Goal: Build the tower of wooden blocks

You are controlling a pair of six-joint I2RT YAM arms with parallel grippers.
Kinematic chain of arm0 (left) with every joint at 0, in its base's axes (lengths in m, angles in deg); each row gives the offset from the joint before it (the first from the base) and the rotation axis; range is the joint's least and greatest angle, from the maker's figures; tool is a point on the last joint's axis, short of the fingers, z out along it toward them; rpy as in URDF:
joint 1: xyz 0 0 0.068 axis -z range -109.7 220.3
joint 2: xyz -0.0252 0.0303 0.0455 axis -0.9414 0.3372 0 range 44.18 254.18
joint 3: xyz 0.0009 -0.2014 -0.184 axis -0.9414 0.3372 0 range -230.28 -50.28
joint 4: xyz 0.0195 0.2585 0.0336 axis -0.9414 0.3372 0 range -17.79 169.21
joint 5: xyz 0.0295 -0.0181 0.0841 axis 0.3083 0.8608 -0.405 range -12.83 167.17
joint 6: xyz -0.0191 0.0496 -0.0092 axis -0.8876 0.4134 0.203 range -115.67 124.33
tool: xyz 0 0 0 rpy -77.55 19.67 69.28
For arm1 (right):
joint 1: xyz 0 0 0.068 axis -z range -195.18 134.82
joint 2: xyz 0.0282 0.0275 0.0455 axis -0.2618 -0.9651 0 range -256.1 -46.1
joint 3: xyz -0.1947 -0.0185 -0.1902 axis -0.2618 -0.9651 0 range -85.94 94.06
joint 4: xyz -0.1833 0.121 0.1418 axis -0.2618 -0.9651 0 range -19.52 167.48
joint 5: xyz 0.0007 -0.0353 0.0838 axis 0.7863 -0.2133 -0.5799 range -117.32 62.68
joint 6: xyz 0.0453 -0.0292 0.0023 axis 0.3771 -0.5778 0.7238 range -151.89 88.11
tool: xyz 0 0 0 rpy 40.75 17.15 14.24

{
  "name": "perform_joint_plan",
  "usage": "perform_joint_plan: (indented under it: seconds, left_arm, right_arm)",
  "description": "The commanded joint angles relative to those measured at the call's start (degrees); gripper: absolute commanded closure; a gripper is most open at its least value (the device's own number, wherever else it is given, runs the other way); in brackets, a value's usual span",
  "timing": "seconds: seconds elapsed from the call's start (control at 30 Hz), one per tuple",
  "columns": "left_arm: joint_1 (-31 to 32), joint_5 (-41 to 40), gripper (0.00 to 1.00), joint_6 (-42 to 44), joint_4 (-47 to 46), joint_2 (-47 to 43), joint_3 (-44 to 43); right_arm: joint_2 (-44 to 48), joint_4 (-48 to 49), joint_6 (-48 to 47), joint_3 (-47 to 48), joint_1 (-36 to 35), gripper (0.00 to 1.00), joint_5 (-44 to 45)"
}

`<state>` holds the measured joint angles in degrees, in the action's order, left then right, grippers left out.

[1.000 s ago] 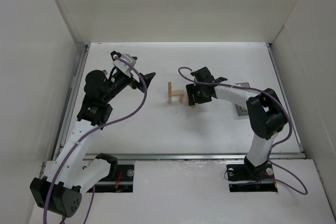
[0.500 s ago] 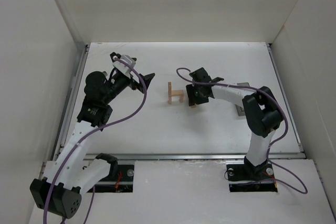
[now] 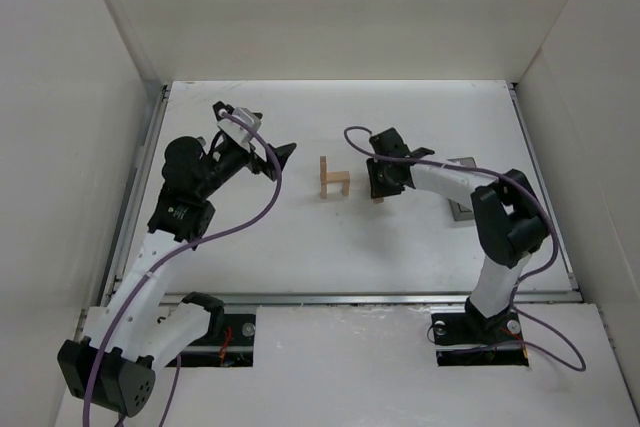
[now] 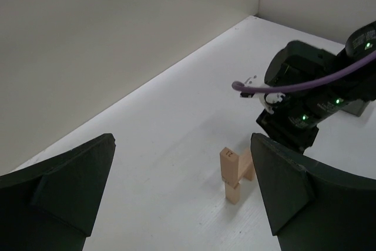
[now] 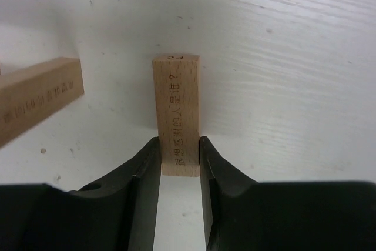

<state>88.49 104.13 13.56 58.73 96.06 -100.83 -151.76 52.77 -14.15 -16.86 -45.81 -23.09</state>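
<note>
Wood block tower [image 3: 334, 179] stands on desk [image 3: 300, 242]; right claw [image 5: 178, 157] grips plank [image 5: 176, 110] stamped "24"; left claw [image 4: 183, 163] gapes wide.

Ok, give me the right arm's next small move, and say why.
Probably lift the right gripper straight up, with its plank, off the table. The gripper is shut on the plank, which sits apart from the tower, with bare table between them. The left gripper hangs open, well clear.
</note>
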Motion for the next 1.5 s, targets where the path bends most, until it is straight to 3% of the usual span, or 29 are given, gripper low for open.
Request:
perform_joint_plan:
  seconds: [0.0, 0.2, 0.3, 0.4, 0.57, 0.73, 0.8, 0.87, 0.93, 1.07, 1.27, 1.47]
  left_arm:
    - [-0.18, 4.4, 0.0, 2.71, -0.77, -0.38, 0.53]
    - [-0.18, 19.06, 0.0, 13.86, 9.31, 3.66, -4.02]
    - [-0.18, 24.17, 0.0, 22.03, 15.74, 7.61, -11.05]
    - [-0.18, 31.12, 0.07, 28.81, 23.83, 12.26, -19.99]
    - [0.34, 44.89, 0.21, 32.43, 24.83, 17.64, -27.41]
    - [4.38, 51.87, 0.3, 25.4, 22.7, 24.92, -32.32]
    - [5.7, 52.49, 0.36, 26.35, 27.43, 26.78, -34.17]
    - [7.11, 52.49, 0.5, 28.81, 30.51, 27.92, -35.41]
    - [7.81, 50.48, 0.57, 29.7, 31.32, 27.93, -35.41]
    - [8.35, 48.45, 0.56, 29.7, 31.32, 27.93, -34.89]
    - [8.35, 47.92, 0.45, 29.7, 31.32, 28.45, -34.89]
    - [8.96, 47.39, 0.48, 29.17, 31.93, 29.51, -35.41]
  right_arm:
    - [8.27, 0.54, -1.56, -1.13, 1.8, 1.0, 2.89]
    - [22.15, 1.15, -12.61, -0.26, 1.11, 1.0, 0.17]
    - [28.99, 2.2, -17.81, 0.35, -0.12, 1.0, -7.89]
    - [35.33, 6.07, -22.21, -0.35, -1.62, 1.0, -16.78]
    - [39.48, 10.55, -26.16, -1.49, -4.0, 1.0, -24.69]
    - [41.68, 14.6, -28.98, -3.24, -6.36, 1.0, -27.61]
    - [42.39, 15.12, -30.3, -3.25, -6.89, 1.0, -28.13]
    - [43.52, 15.65, -31.0, -3.78, -6.9, 1.0, -28.14]
    - [43.53, 15.66, -31.01, -3.78, -7.42, 1.0, -28.74]
    - [44.06, 15.66, -31.01, -4.3, -7.95, 1.0, -29.28]
    - [43.53, 15.66, -31.01, -4.3, -8.57, 1.0, -29.89]
    - [43.53, 16.27, -31.01, -4.3, -9.09, 1.0, -29.89]
